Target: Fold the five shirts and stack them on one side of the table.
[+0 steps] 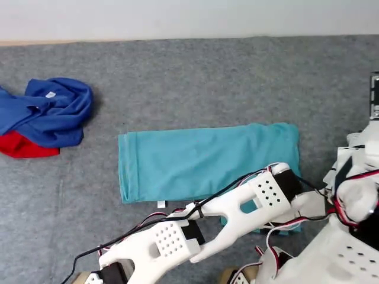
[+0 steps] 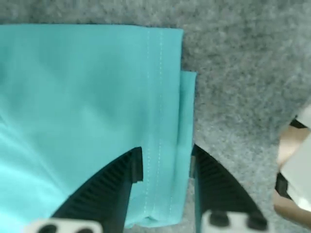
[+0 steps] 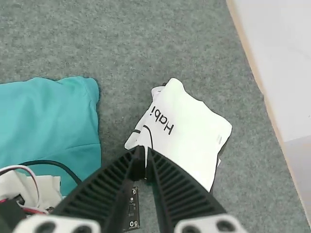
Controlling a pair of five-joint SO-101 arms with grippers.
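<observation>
L claw (image 2: 166,155): jaws apart, one each side of a stitched hem strip of the teal shirt (image 2: 73,97). Cloth runs straight btwn the two fingers, hem lines parallel to them. A 2nd layer of teal pokes out just past the top one on the bare-table side. Can't tell if the pads are touching the cloth.

Teal shirt (image 1: 207,163) lies mid-table on the grey table (image 1: 207,77), folded into a long flat rectangle. Long axis runs left-right in the high view; stitched band at its left end, softer rounded end at the right. An arm reaches across its near edge towards the right-hand corner.

R claw (image 3: 142,162): jaws clenched, tips together, over the near edge of a folded white shirt (image 3: 189,131) w/ black print. Can't tell if any cloth is pinched. The white shirt sits just beside the teal one's end, apart, w/ a strip of grey btwn.

Blue shirt (image 1: 53,109) bunched at far left, lying partly on a red shirt (image 1: 23,147); both well apart from the teal.
</observation>
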